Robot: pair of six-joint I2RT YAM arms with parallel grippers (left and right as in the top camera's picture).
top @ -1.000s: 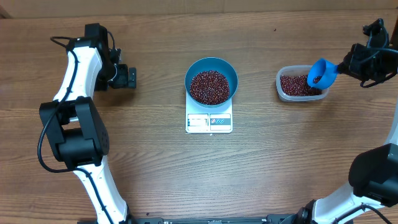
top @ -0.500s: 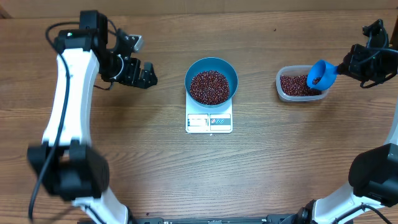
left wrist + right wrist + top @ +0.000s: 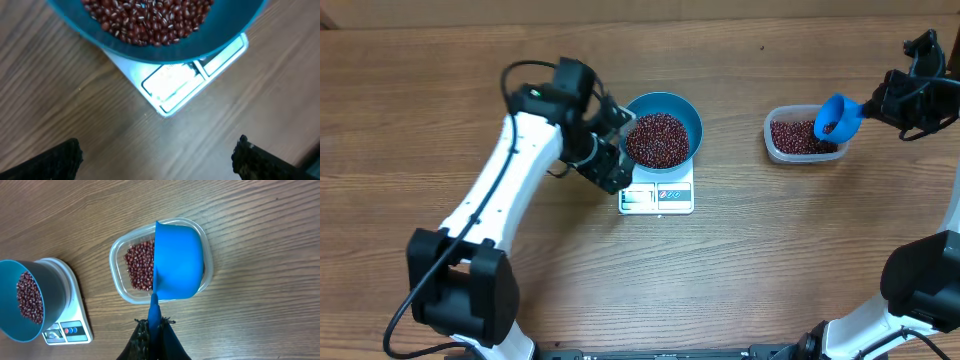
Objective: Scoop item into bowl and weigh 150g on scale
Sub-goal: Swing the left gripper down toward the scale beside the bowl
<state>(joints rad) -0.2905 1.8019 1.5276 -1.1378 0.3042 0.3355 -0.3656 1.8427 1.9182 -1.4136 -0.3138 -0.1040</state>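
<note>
Beans (image 3: 657, 138) heaped in bowl (image 3: 690, 124) on scale (image 3: 656, 197), scene centre. Left jaws wide apart, just left of bowl. Right jaws clamped on scoop (image 3: 838, 117) handle over tub (image 3: 769, 140), far right

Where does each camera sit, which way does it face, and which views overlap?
Overhead: above the table, facing straight down; left gripper shows by the bowl on the scale, right gripper holding the scoop over the tub.
Left wrist: beside the scale, facing down at beans and display; its open fingertips show at bottom corners.
Right wrist: above the tub, facing down along the scoop; shut fingers show on its handle.
Shared: all three show bowl and scale.
</note>
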